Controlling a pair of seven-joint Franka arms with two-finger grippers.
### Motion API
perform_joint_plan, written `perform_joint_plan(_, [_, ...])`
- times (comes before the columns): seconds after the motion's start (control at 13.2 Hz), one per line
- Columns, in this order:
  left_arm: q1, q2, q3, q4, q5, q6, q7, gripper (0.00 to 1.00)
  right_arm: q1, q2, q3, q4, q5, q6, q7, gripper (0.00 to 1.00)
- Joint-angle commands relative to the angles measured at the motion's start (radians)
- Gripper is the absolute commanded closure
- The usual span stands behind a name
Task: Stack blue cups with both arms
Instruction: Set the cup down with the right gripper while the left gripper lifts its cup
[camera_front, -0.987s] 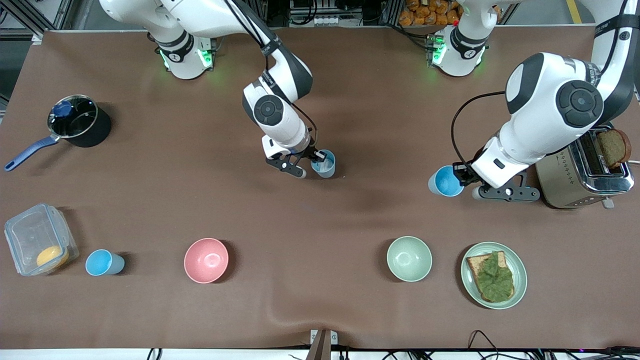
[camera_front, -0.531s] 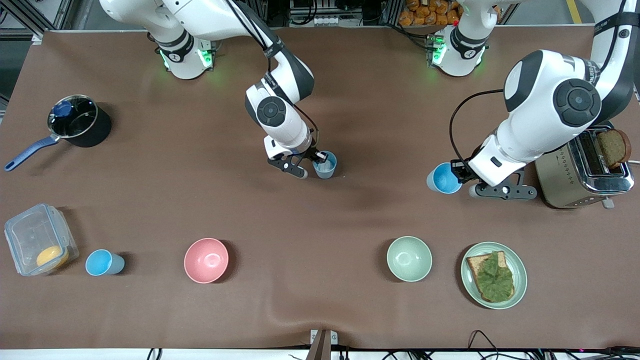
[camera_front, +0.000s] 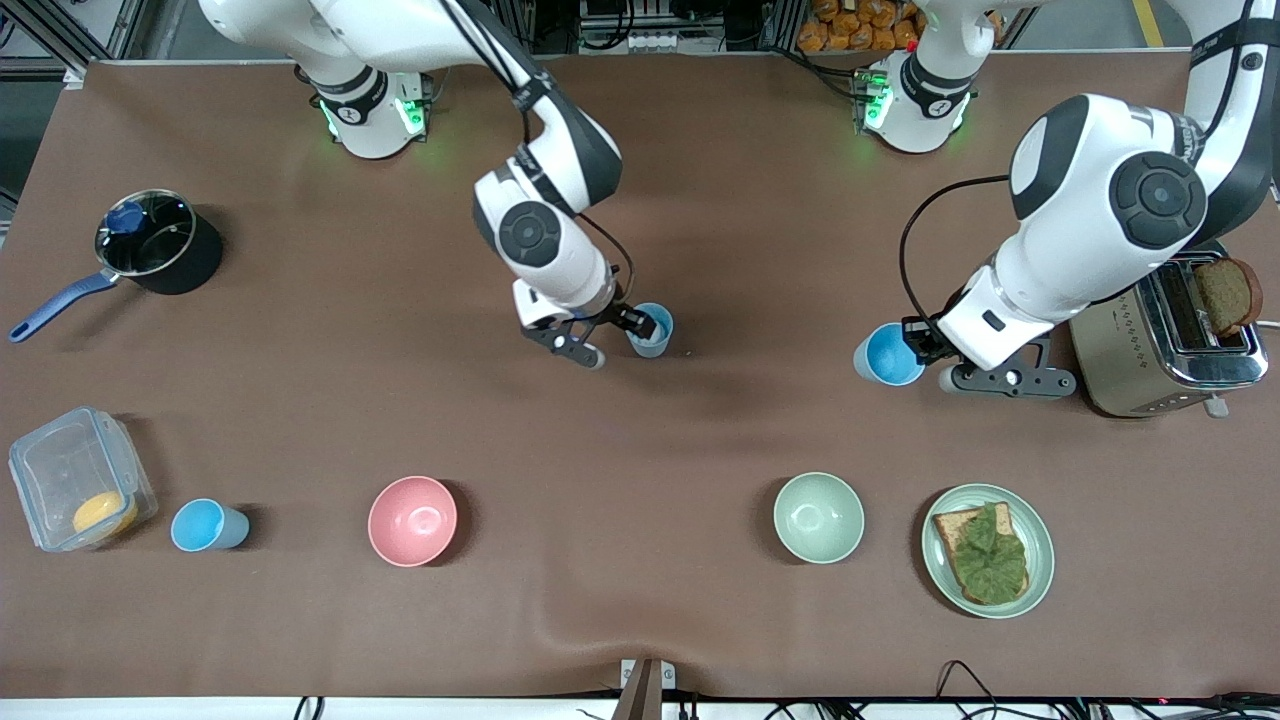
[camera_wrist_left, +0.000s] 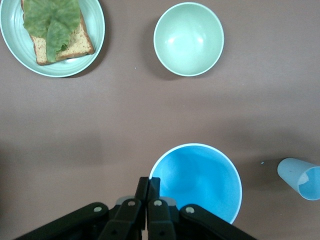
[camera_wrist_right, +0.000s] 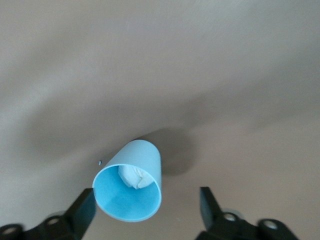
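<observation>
My left gripper (camera_front: 915, 345) is shut on the rim of a bright sky-blue cup (camera_front: 888, 356), upright, beside the toaster; the left wrist view shows both fingers (camera_wrist_left: 148, 187) pinched on that rim (camera_wrist_left: 196, 182). My right gripper (camera_front: 637, 324) is open at mid-table around a paler blue cup (camera_front: 651, 333) with something white inside. In the right wrist view this cup (camera_wrist_right: 131, 187) stands on the table between the spread fingers (camera_wrist_right: 146, 210), close to one of them. It also shows in the left wrist view (camera_wrist_left: 299, 178). A third blue cup (camera_front: 206, 526) stands near the right arm's end.
A pink bowl (camera_front: 412, 520), a pale green bowl (camera_front: 818, 517) and a plate (camera_front: 1040, 560) with toast and lettuce stand nearer the front camera. A toaster (camera_front: 1165, 350) is at the left arm's end. A pot (camera_front: 158, 243) and a plastic container (camera_front: 78, 478) are at the right arm's end.
My right wrist has shifted a little toward its own end of the table while the pale cup stayed put. My left gripper with its cup has barely moved.
</observation>
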Motion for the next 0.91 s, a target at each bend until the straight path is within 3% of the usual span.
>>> perform_joint_plan(0.0, [-0.012,-0.009,-0.010,0.046,-0.007,-0.053,-0.021,1.00,-0.111,-0.026,-0.001,0.123,0.000,-0.226,-0.105,0.04])
perform_joint_plan(0.15, [-0.029,-0.012,-0.020,0.051,-0.007,-0.063,-0.048,1.00,-0.180,-0.058,-0.001,0.145,-0.015,-0.309,-0.213,0.03])
perform_joint_plan(0.38, [-0.027,-0.017,-0.071,0.057,-0.007,-0.101,-0.070,1.00,-0.250,-0.140,-0.001,0.102,-0.112,-0.315,-0.391,0.00])
perform_joint_plan(0.68, [-0.044,0.014,-0.128,0.057,-0.009,-0.101,-0.147,1.00,-0.405,-0.245,-0.001,0.087,-0.118,-0.425,-0.630,0.00])
perform_joint_plan(0.83, [-0.110,0.034,-0.134,0.055,-0.012,-0.098,-0.256,1.00,-0.480,-0.311,-0.001,0.087,-0.119,-0.487,-0.704,0.00])
